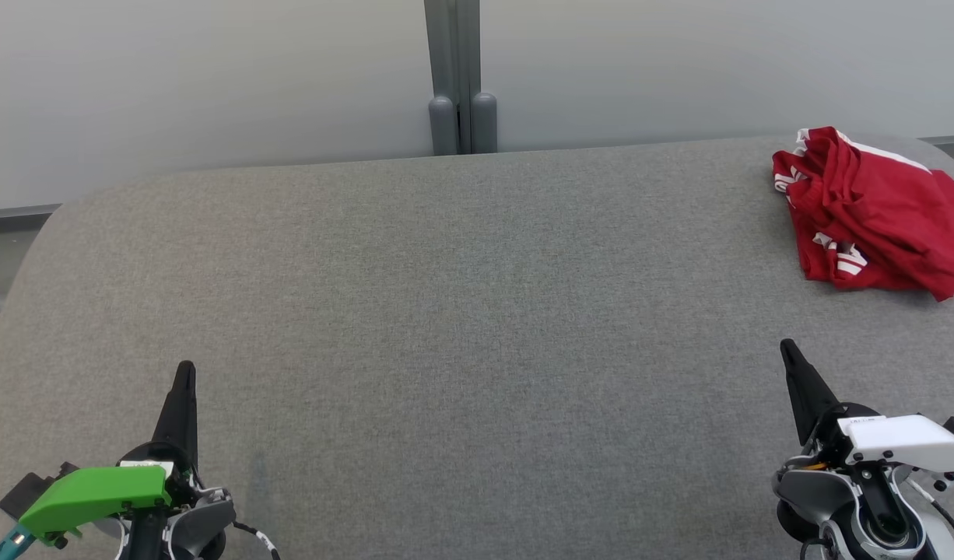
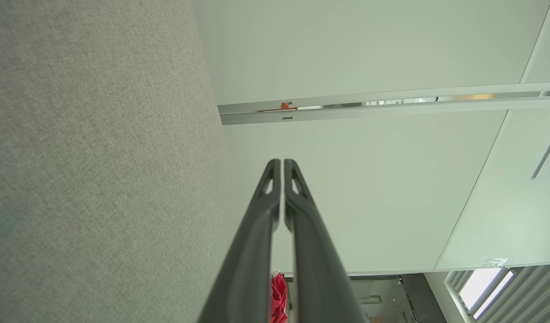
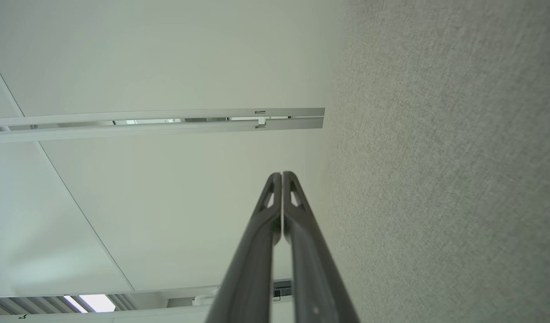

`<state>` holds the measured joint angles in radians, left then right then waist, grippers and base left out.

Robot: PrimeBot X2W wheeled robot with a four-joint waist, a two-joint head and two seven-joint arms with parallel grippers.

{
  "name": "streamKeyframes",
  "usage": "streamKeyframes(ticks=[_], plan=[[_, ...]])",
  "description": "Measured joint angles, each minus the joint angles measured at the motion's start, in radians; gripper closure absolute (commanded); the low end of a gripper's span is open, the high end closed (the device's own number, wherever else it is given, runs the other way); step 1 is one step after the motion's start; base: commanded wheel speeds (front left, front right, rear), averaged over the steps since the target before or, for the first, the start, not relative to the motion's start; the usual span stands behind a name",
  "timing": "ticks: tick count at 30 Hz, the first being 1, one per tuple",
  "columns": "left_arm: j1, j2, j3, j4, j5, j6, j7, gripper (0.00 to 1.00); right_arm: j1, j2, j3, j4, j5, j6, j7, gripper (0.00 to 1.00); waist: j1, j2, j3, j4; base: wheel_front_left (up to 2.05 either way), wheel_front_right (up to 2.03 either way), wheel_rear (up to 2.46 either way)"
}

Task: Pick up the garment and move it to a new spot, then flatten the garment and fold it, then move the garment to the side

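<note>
- Red cloth garment with white stripes (image 1: 874, 214): lies in a rumpled, layered heap at the far right corner of the grey fabric-covered table (image 1: 477, 311).
- Left claw (image 1: 184, 372) and right claw (image 1: 788, 350): fingers pressed together, holding nothing, over the table's near edge.
- Progress, as judged: the heap fits a garment awaiting pickup, or one loosely folded and set aside; undetermined.

Bright even light, soft shadows, sharp
</note>
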<state>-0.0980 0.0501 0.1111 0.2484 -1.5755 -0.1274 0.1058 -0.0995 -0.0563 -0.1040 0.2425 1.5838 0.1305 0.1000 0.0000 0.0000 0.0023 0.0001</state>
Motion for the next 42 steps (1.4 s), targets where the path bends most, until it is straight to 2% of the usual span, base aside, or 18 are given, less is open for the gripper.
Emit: streamKeyframes(ticks=[5,42], plan=[[-0.005,0.0,0.002,-0.002,-0.035,-0.001,0.008,1.0,-0.005,0.002,-0.003,0.001,0.029,0.0,0.009,1.0,0.0,0.0,0.001,0.0,0.0,0.0,0.0],[-0.006,-0.001,0.002,-0.002,-0.036,-0.002,0.008,1.0,-0.006,0.004,-0.007,0.001,0.032,0.0,0.013,1.0,0.0,0.0,0.001,0.0,0.0,0.0,0.0]])
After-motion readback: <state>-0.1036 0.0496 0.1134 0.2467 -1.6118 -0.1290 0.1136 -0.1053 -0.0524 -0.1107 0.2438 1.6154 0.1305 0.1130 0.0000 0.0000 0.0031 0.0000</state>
